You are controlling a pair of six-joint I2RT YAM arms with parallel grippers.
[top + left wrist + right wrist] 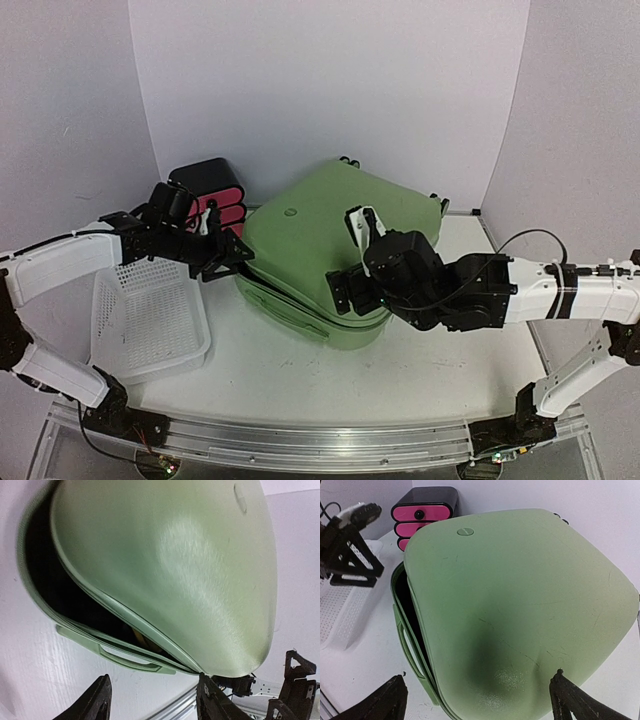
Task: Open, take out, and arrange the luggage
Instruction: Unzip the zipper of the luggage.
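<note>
Beside the half-open luggage (320, 230), left gripper (152, 690) and right gripper (479, 680) both stand spread, so the unsupported lid (520, 605) may fall shut

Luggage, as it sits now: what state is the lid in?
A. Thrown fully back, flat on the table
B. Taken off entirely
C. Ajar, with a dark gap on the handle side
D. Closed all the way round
C: the luggage lies flat with its lid raised only a little, and the left wrist view shows a dark gap between lid and lower shell on the side that bears the handle.
</note>
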